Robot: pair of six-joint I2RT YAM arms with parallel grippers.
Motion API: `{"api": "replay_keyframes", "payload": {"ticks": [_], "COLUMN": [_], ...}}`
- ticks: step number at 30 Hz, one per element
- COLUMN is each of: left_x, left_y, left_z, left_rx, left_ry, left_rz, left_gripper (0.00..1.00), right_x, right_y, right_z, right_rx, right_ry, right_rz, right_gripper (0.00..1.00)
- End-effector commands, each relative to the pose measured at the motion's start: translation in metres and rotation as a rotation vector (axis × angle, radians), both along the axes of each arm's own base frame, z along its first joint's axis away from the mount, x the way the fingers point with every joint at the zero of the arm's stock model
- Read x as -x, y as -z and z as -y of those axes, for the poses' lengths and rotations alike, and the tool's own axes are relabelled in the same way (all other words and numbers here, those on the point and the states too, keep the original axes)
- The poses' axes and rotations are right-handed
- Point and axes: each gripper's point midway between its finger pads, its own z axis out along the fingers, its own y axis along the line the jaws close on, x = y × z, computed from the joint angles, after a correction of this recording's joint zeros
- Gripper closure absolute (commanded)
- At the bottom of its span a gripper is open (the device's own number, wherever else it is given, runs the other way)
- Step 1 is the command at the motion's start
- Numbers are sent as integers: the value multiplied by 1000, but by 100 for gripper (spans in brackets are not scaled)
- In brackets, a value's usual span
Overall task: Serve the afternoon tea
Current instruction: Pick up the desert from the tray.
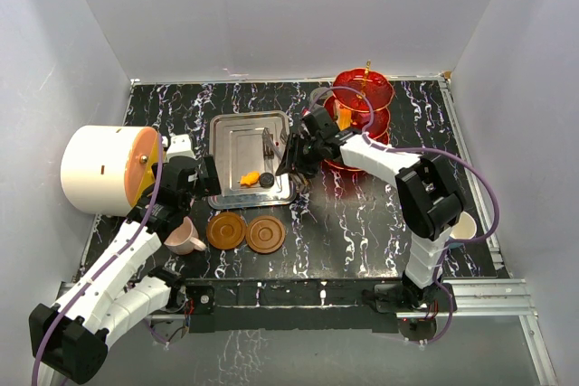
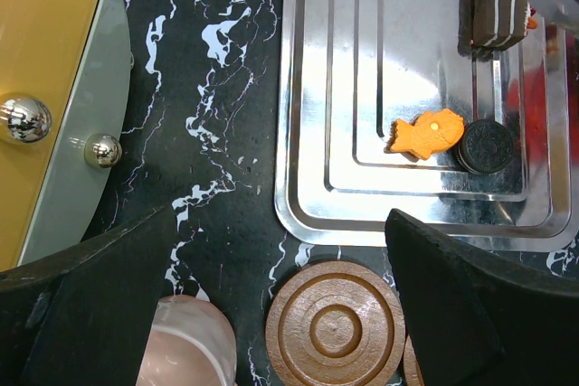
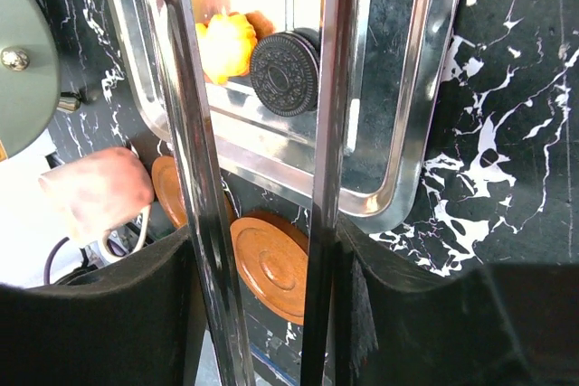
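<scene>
**Tongs Over the Sweets Tray**

An orange fish-shaped sweet [image 2: 427, 133] and a dark sandwich biscuit [image 2: 485, 145] lie touching by the steel tray's [image 1: 237, 128] near rim, with two brown saucers [image 1: 226, 230] and the pink cup [image 1: 185, 237] just outside it. Bare tabletop [image 1: 362, 223] opens to their right. The right gripper [image 3: 262, 259] is clamped on metal tongs [image 3: 194, 178]; the left gripper [image 2: 280, 277] gapes wide. The left wrist view shows a striped brown sweet [image 2: 494, 6] beside the tongs' tip.

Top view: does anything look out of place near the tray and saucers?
The pink cup, just left of the left saucer, stands upright; the left wrist view shows its opening. Nothing looks spilled.
</scene>
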Motion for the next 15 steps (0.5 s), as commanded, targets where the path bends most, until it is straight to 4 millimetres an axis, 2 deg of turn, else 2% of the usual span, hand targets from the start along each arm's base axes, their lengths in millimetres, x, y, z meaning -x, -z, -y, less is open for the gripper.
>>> {"api": "replay_keyframes", "payload": {"ticks": [1,15], "left_x": [-2,-2], "left_y": [-5,-6], "left_z": [0,-1], "left_rx": [-4,-6], "left_ry": [1,-1], "left_rz": [14,16], "left_gripper": [1,1], "right_x": [-3,6], "right_y": [-12,16], "right_z": [-1,-8], "right_rx": [-40,28], "right_ry": [44,3], "right_rz": [17,-33], "right_gripper": [57,59]}}
